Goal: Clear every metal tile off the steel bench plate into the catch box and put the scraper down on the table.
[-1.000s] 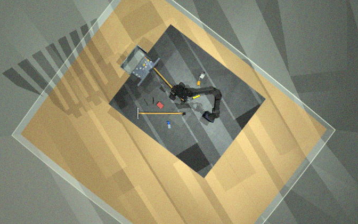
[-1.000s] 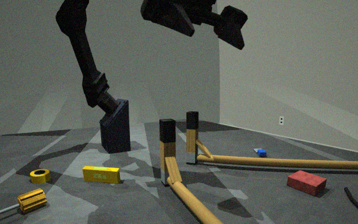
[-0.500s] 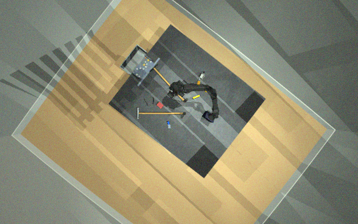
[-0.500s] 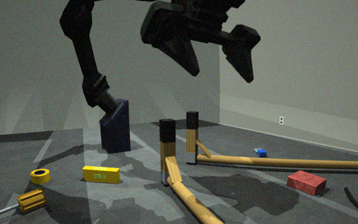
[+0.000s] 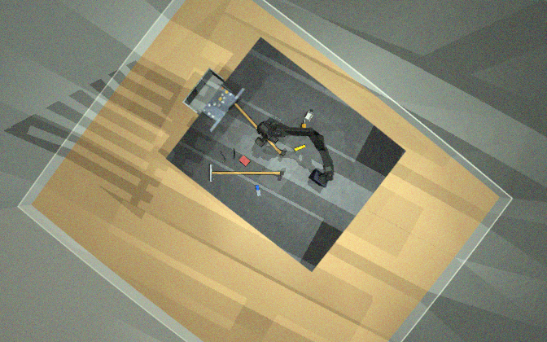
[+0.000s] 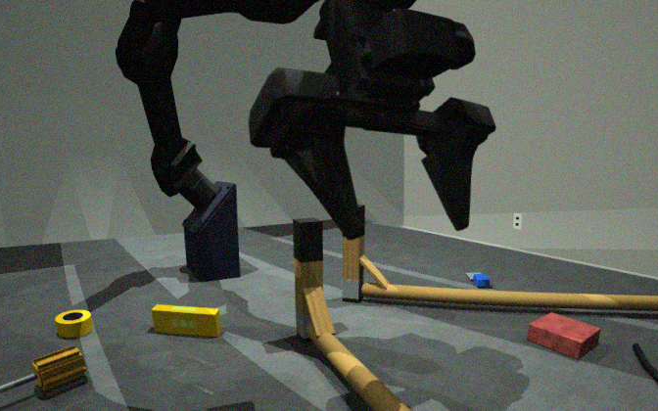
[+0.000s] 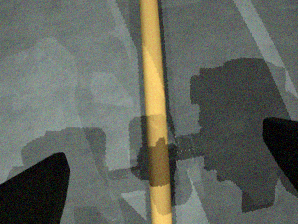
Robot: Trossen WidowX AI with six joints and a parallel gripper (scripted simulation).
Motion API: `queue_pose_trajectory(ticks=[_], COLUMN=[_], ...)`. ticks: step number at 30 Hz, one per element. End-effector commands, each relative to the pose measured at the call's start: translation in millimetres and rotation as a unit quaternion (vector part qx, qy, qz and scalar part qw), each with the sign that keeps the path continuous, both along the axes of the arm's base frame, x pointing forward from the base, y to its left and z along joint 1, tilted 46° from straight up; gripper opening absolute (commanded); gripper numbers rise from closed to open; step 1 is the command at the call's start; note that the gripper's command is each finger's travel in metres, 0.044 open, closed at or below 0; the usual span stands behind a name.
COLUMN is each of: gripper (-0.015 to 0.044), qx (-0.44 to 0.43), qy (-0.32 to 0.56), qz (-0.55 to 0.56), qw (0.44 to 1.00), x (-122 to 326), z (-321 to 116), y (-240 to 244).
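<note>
Several pale and orange tiles (image 5: 220, 98) lie on the steel bench plate (image 5: 225, 108), beside the catch box (image 5: 196, 85) at its far end. One wooden-handled scraper (image 5: 247, 118) (image 6: 352, 372) (image 7: 154, 75) lies with its head end at the plate's near edge and an upright black-topped grip at its other end. A second scraper (image 5: 246, 173) (image 6: 475, 296) lies apart from it on the table, with a metal crosspiece and a similar grip. My gripper (image 6: 408, 233) (image 7: 166, 145) is open and empty above the first scraper's handle, with a fingertip on each side of it in the wrist view.
A red block (image 5: 244, 160) (image 6: 562, 335) and black curved pieces (image 5: 234, 153) (image 6: 651, 366) lie between the scrapers and beyond. A yellow box (image 5: 299, 147) (image 6: 186, 321), a yellow tape roll (image 6: 73, 323), an orange-handled tool (image 5: 304, 125) (image 6: 60, 367) and a blue item (image 5: 257, 187) (image 6: 481, 280) lie around.
</note>
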State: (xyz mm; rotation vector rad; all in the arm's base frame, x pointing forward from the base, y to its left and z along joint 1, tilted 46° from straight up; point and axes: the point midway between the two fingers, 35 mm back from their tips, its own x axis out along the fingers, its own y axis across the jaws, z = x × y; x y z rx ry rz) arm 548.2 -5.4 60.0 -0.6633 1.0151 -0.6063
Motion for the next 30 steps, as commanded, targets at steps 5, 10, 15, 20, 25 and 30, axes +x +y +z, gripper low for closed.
queue_pose_trajectory(ticks=[5,10,15,20,25,30], gripper=[0.044,0.044,0.044,0.044,0.044,0.044], qx=[0.014,0.022,0.029,0.037,0.039,0.036], qy=[0.018,0.031,0.042,0.054,0.057,0.052], qz=[-0.036,-0.059,-0.081,-0.105,-0.111,-0.106], qw=[0.999,0.998,0.995,0.992,0.991,0.992], x=[3.7,3.8,2.5,-0.1,-1.6,-5.2], z=[-15.0,-24.7,-34.4,-44.2,-46.8,-44.3], y=[-29.4,-47.8,-66.4,-85.0,-88.9,-77.7])
